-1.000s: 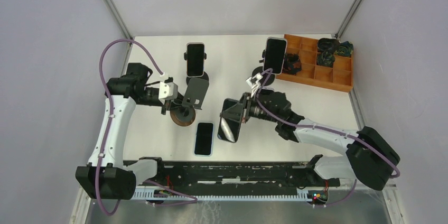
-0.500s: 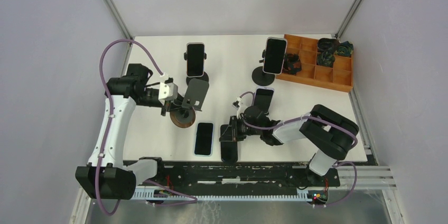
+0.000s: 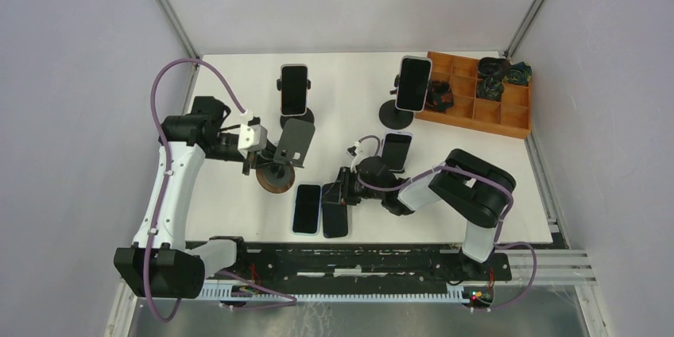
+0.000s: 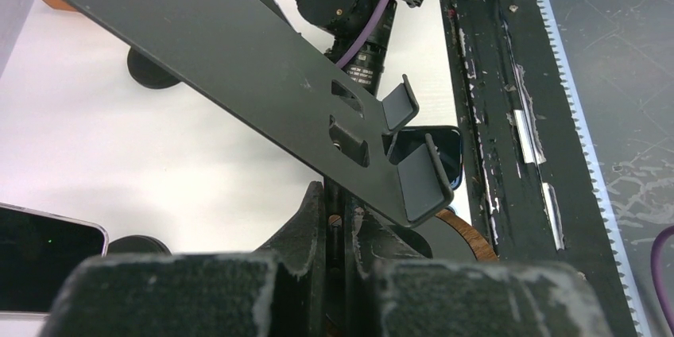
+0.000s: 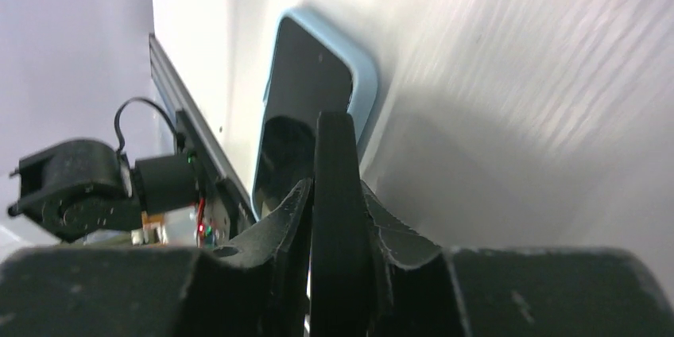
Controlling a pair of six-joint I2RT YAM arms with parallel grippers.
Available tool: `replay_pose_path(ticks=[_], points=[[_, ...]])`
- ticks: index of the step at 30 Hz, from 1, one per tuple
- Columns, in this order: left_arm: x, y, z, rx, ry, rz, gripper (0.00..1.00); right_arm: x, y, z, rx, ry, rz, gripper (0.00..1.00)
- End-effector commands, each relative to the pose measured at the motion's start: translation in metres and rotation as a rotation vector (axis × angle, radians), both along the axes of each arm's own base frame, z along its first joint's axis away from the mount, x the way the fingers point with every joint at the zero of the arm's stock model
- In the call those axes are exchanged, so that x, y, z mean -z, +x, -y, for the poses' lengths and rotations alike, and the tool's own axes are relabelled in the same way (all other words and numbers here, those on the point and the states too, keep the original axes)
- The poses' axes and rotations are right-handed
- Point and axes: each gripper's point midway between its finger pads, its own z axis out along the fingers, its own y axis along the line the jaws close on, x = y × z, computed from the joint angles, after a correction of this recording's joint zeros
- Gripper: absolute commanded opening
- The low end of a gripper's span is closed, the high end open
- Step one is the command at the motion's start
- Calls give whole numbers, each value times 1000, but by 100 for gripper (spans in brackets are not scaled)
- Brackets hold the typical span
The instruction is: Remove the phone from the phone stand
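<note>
At lower centre, your right tool (image 3: 342,193) clamps the phone (image 3: 335,222); releasing it skewed could knock the neighbouring phone (image 3: 307,208).

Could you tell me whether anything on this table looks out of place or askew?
Only the empty phone stand clamped by the left gripper: its plate leans at a slant, while the two rear stands hold phones upright. Nothing looks spilled or broken.

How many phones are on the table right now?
5. Two upright at the back: centre phone and right phone. A middle phone sits mid-table. In front: front-left phone and held phone, in the right claw. None seems hidden.
</note>
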Motion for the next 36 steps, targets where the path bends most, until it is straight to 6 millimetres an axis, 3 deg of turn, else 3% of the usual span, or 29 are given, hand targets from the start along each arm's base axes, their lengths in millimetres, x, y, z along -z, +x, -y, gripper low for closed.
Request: replay_pose_path(ticks=[1,7,9,12,17,23,29,32,36], points=[[-20,1,6,28,-73,75,2,-19,48,-4,138,13,129,31],[-19,0,6,31,-76,79,2,-13,50,1,160,-17,118,52],[-18,0,6,32,-76,79,2,-5,52,16,216,-66,121,63],[-17,-1,7,35,-77,75,2,-11,54,31,254,-99,163,78],[-16,1,7,37,-77,75,2,-21,52,45,221,-207,240,83],[-17,1,7,38,-78,82,2,-5,16,73,165,-236,209,82],[-21,3,7,36,-80,83,2,9,-20,78,46,-262,168,89],[-21,3,7,37,-80,85,2,8,-11,83,43,-322,221,96],[-21,3,8,37,-89,77,2,-15,13,69,56,-337,322,98]])
